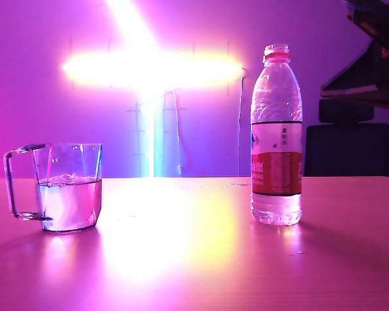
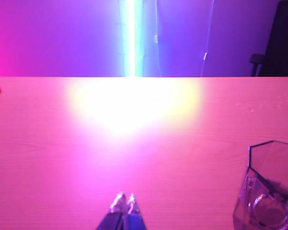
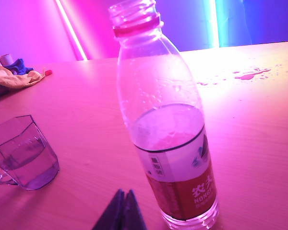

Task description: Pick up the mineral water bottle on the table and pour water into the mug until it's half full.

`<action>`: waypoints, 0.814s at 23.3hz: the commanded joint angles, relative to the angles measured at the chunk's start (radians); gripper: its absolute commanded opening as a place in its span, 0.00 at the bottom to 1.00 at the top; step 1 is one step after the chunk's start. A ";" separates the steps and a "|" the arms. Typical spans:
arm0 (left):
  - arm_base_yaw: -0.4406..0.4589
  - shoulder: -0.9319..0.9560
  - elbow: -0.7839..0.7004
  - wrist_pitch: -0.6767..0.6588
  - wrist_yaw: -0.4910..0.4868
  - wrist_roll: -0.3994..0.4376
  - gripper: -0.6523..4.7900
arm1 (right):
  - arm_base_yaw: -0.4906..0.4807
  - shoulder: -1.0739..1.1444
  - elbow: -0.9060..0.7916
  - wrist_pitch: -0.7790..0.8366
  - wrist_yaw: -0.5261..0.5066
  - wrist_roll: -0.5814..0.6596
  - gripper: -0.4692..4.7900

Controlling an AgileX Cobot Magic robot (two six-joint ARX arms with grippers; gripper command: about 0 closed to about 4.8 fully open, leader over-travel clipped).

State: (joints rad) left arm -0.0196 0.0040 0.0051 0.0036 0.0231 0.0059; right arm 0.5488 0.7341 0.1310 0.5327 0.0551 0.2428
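Observation:
The mineral water bottle point(image 1: 277, 142) stands upright and uncapped on the table point(image 1: 181, 259), right of centre, partly filled with water point(image 3: 168, 127). The clear mug point(image 1: 68, 194) sits at the left with its handle turned outward, and water point(image 1: 70, 206) fills roughly its lower half. My right gripper point(image 3: 124, 194) is shut and empty, hovering close beside the bottle point(image 3: 168, 139) without touching it; the mug point(image 3: 24, 153) lies farther off. My left gripper point(image 2: 125, 199) is shut with nothing in it, low over the table, with the mug point(image 2: 269, 191) off to one side.
A dark part of the right arm point(image 1: 369, 58) hangs at the upper right of the exterior view, above a black chair point(image 1: 347, 149). A small water spill point(image 3: 249, 75) lies beyond the bottle. A crumpled cloth point(image 3: 12, 76) and a small red cap point(image 3: 48, 72) sit near the far edge.

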 commanded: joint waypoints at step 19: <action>0.000 0.002 0.004 0.011 0.000 -0.003 0.12 | -0.042 -0.223 0.004 -0.164 0.178 -0.177 0.07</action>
State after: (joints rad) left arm -0.0200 0.0040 0.0051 0.0040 0.0246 0.0059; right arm 0.5243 0.5499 0.1314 0.4042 0.2153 0.1135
